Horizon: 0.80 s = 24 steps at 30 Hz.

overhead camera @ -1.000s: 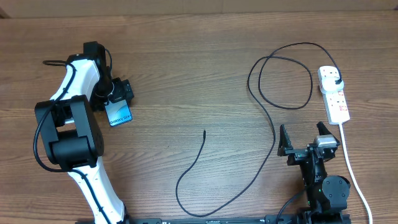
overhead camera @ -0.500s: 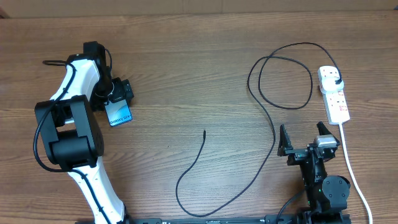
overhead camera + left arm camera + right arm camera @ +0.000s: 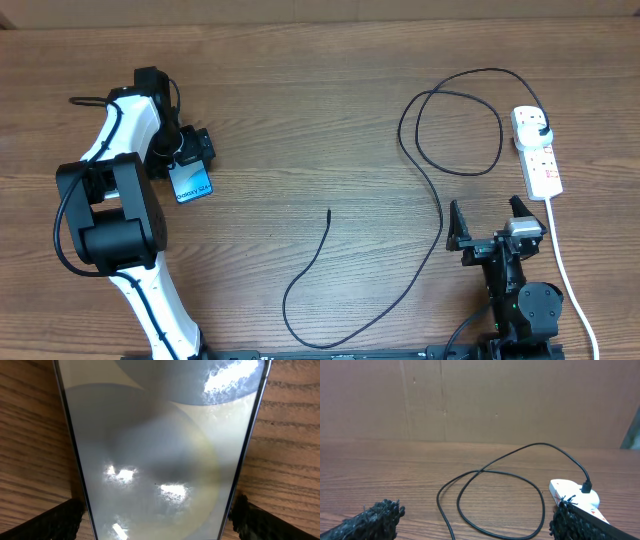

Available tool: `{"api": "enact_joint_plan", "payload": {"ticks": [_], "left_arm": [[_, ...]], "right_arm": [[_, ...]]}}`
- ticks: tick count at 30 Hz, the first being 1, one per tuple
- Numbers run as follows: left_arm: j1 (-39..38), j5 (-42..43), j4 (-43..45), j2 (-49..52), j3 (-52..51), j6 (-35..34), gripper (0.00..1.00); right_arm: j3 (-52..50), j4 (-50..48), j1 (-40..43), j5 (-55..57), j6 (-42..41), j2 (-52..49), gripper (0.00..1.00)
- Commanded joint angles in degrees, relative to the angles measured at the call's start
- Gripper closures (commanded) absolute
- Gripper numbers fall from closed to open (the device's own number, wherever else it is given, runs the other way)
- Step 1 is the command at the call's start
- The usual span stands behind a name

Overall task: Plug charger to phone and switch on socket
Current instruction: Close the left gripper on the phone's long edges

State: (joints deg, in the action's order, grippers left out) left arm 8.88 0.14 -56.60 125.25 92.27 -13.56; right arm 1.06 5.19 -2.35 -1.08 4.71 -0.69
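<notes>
The phone (image 3: 191, 183), with a light blue screen, lies on the table at the left. My left gripper (image 3: 186, 158) is open around its sides. In the left wrist view the phone (image 3: 160, 450) fills the frame, with a finger beside each edge. The charger cable (image 3: 437, 200) runs from its free tip (image 3: 329, 212) in a long curve and a loop to the black plug (image 3: 540, 125), which sits in the white socket strip (image 3: 540, 165). My right gripper (image 3: 488, 226) is open and empty, left of the strip's cord. The right wrist view shows the cable loop (image 3: 490, 472) and the strip (image 3: 567, 491).
The strip's white cord (image 3: 567, 275) runs down the right side past my right arm's base. The left arm's white and black links (image 3: 110, 210) stand at the left. A brown board wall (image 3: 480, 400) rises behind the table.
</notes>
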Motion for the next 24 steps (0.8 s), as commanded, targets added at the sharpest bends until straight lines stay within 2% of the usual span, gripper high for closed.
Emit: {"api": "enact_joint_plan", "payload": {"ticks": [1,24], "left_arm": [[0.1,1.4,-0.4,0.3,-1.4,-0.8,0.00],[0.1,1.4,-0.3,0.3,-2.1,-0.8,0.00]], "right_arm": [[-0.6,-0.3,-0.3,0.1,-0.2,0.5,0.00],[-0.6,-0.4,-0.3,0.1,-0.2,0.5,0.00]]}}
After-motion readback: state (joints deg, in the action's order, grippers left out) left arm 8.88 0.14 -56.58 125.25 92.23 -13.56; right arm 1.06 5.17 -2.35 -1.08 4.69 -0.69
